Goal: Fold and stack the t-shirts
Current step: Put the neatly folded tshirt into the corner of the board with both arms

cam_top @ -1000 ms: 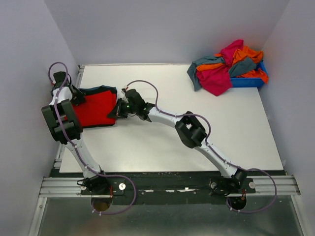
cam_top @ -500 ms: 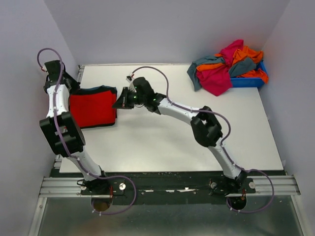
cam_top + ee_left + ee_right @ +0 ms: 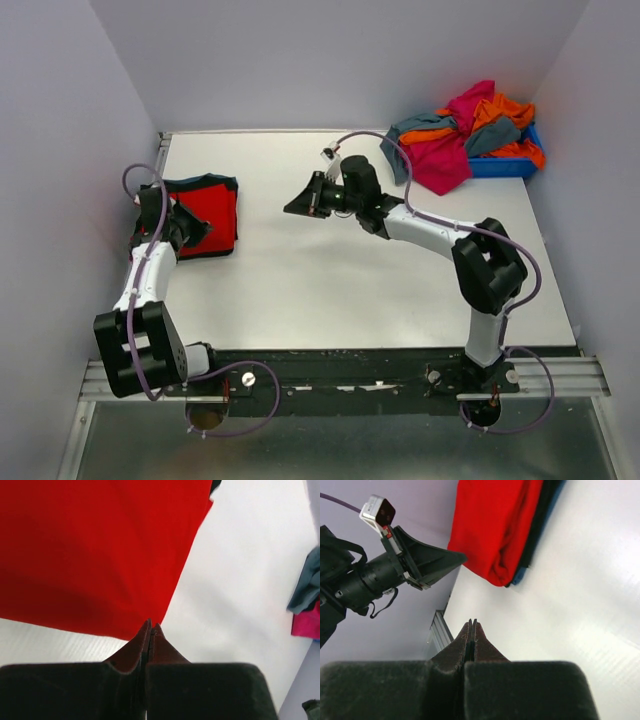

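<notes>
A folded bright red t-shirt (image 3: 212, 212) lies on a black one with blue trim (image 3: 205, 181) at the table's left edge. The stack also shows in the right wrist view, red (image 3: 492, 525) over black and blue (image 3: 540, 525). My left gripper (image 3: 200, 228) is shut and empty, its tips (image 3: 151, 628) just above the red shirt's (image 3: 90, 550) near right corner. My right gripper (image 3: 291, 208) is shut and empty, above bare table right of the stack, pointing left (image 3: 472, 624). Magenta, orange and grey-teal shirts (image 3: 455, 135) lie heaped at the back right.
A blue plastic bin (image 3: 505, 166) sits under the heap in the back right corner. Purple walls close in the left, back and right. My left arm (image 3: 380, 572) shows in the right wrist view. The heap's edge (image 3: 306, 587) shows at the right of the left wrist view.
My left arm has risen and moved from the stack's back left corner toward its near right one. My right gripper has pulled back rightward, away from the stack's edge. The stack lies still.
</notes>
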